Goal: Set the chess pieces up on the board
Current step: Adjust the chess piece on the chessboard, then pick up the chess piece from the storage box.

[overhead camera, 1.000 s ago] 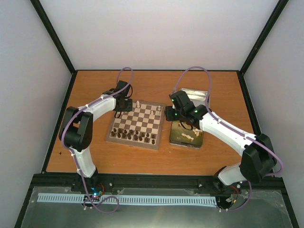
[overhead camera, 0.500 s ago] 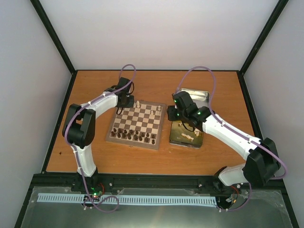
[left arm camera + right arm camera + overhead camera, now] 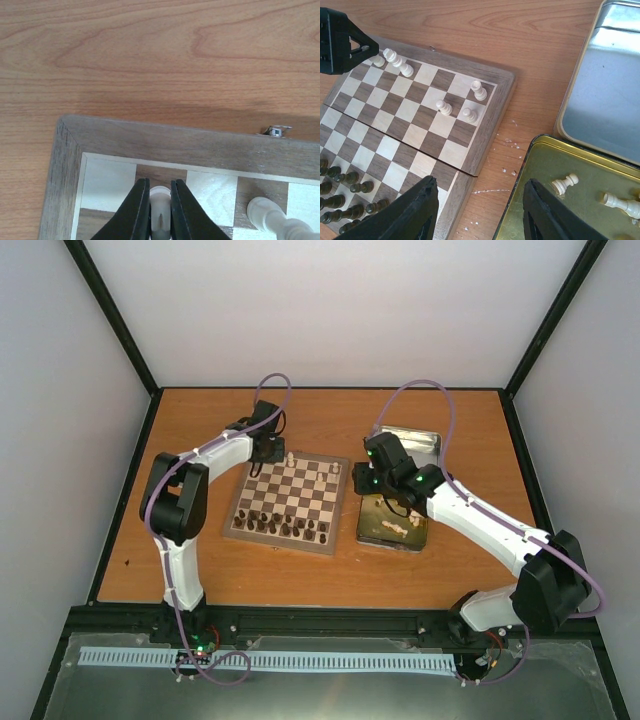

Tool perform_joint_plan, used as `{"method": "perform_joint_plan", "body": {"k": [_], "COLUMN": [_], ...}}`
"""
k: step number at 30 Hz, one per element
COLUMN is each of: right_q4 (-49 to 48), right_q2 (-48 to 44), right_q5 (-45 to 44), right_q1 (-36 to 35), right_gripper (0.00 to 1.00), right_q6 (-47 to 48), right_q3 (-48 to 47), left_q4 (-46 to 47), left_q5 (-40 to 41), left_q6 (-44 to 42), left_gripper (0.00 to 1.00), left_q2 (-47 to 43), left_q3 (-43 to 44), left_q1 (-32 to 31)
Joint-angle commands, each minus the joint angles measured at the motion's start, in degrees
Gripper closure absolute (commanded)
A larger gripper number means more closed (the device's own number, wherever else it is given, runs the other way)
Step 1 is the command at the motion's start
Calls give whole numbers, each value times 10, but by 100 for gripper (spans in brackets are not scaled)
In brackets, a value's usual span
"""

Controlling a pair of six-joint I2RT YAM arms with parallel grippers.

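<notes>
A lab cell — white walls, black frame, wooden table.

Bright, even, diffuse light fills the overhead view, leaving only faint, soft shadows on the desk. In the left wrist view a dark, soft-edged shadow band lies just beyond the board. The left tool and the chess piece it pinches look slightly blurred. In the right wrist view the silver lid shows pale bluish glare, the gold tin a dull sheen, and the right tool is dark and out of focus.
</notes>
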State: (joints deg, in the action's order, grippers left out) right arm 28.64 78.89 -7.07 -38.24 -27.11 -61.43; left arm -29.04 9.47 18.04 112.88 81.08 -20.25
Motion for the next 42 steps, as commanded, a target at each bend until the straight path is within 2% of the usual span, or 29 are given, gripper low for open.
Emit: {"method": "perform_joint_plan", "body": {"k": [1, 8, 15, 20, 24, 26, 32, 35, 42], "right_q4": [-5, -2, 0, 0, 8, 10, 5, -8, -62], "right_q2": [-14, -20, -26, -30, -33, -36, -31, -10, 70], "right_q5": [-11, -13, -10, -10, -13, -16, -13, -10, -48], "right_q1": [4, 4, 4, 5, 5, 6, 24, 37, 49], "right_gripper": [52, 52, 52, 52, 52, 52, 52, 52, 52], "right_q6": [-7, -7, -10, -13, -11, -6, -27, -43, -130], "right_q3": [9, 11, 10, 10, 14, 27, 91, 103, 83], "left_q4": [8, -2, -25, -40, -59, -55, 33, 68, 104], "left_q5": [7, 6, 1, 1, 12, 7, -90, -132, -193], "left_q6": [-14, -16, -12, -2, 9, 25, 42, 51, 67], "left_gripper": [92, 90, 78, 65, 63, 63, 62, 57, 52], "left_q2": [20, 21, 6, -35, -78, -120, -279, -340, -408], "left_q3": [19, 36, 48, 54, 53, 23, -122, -179, -256], "left_q1": [3, 3, 3, 3, 3, 3, 3, 3, 3]}}
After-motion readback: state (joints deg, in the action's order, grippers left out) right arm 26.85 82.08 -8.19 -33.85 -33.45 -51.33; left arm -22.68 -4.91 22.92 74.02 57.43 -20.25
